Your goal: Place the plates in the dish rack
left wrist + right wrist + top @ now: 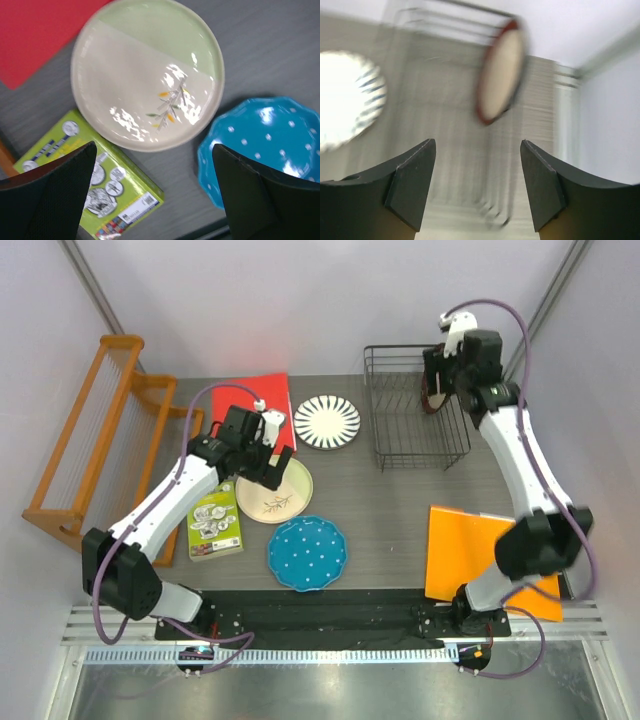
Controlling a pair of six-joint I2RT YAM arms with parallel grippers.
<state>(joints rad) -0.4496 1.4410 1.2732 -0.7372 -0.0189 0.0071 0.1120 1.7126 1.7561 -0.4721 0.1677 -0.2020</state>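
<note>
Left pincer (154,148), right pincer (478,143) gape empty; green box (125,192) print unreadable; red-rimmed plate (501,70) in rack (410,440).

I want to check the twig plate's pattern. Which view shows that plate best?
Left wrist: the cream twig plate appears large and unobstructed, its motif clear. Top external shows it small, its upper left edge hidden under the left gripper. Right wrist does not show it.

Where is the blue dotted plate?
In the top view, the blue dotted plate lies near the front edge of the table, left of centre, beside the cream twig plate.
</note>
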